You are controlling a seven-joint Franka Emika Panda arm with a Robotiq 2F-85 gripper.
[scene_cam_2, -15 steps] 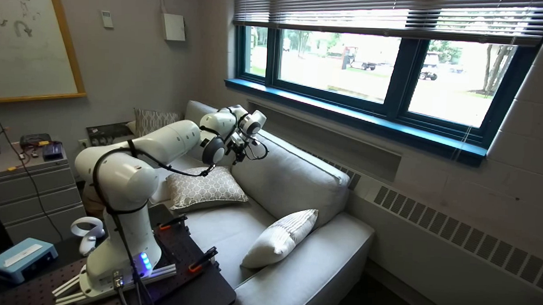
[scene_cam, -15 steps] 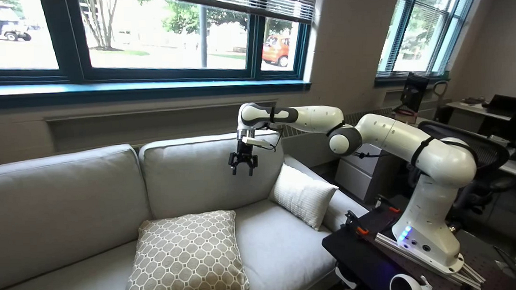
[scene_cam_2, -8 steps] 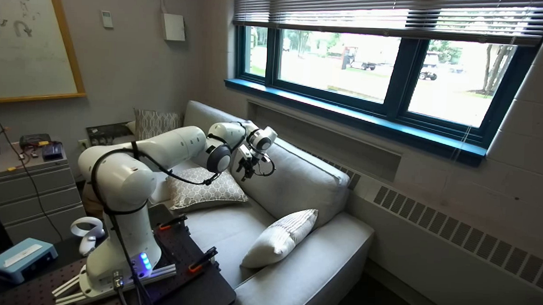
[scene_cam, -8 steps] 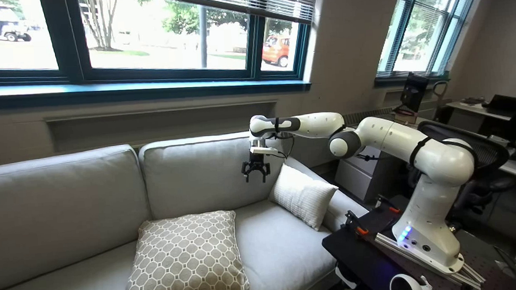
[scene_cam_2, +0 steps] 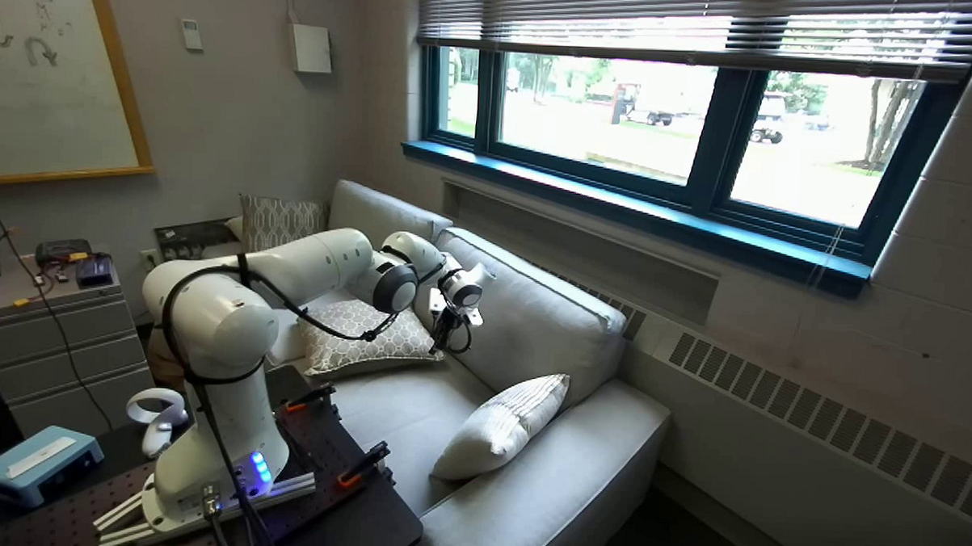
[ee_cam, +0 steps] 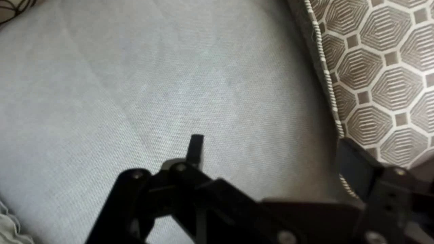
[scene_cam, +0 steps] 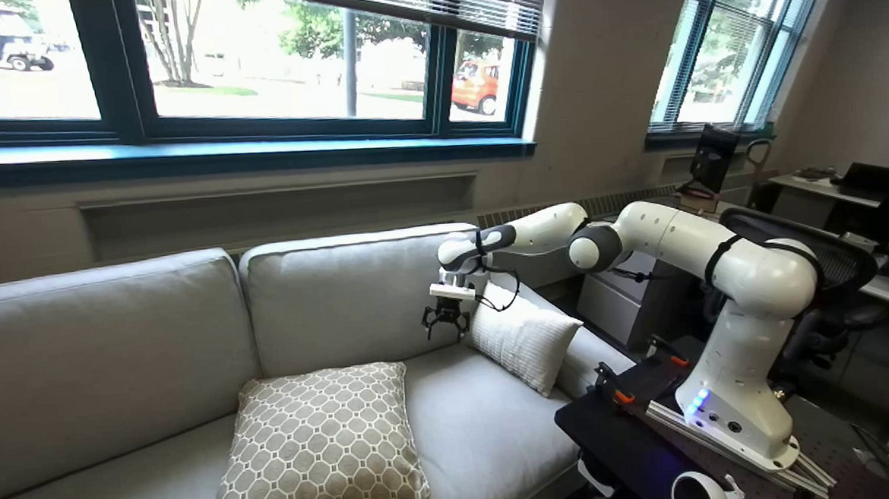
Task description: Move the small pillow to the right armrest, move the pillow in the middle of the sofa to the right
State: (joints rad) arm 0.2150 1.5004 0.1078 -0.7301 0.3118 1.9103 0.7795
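The small pillow (scene_cam: 529, 340) is white and leans against the right armrest (scene_cam: 588, 352), its lower edge on the seat. In the wrist view, a pale ruffled edge (ee_cam: 12, 227) at the bottom left appears to be part of it. The pillow in the middle of the sofa (scene_cam: 325, 442), beige with a white lattice, lies flat on the seat of the sofa (scene_cam: 473, 423); its piped edge fills the right of the wrist view. My gripper (scene_cam: 446, 337) hangs above the seat, in front of the back cushion and between both pillows. Its fingers (ee_cam: 195, 149) stand wide apart, with nothing between them.
The back cushion (scene_cam: 341, 300) rises close behind the gripper. A black table (scene_cam_2: 348, 511) with clamps carries the arm's base at the sofa's front. Another patterned pillow (scene_cam_2: 282, 220) rests at the far end. A loose cable (scene_cam_2: 458, 337) loops beside the wrist.
Over the last second my gripper has come down toward the seat and shifted toward the armrest side, with the wrist tilting. It has stayed open. Both pillows lie where they were.
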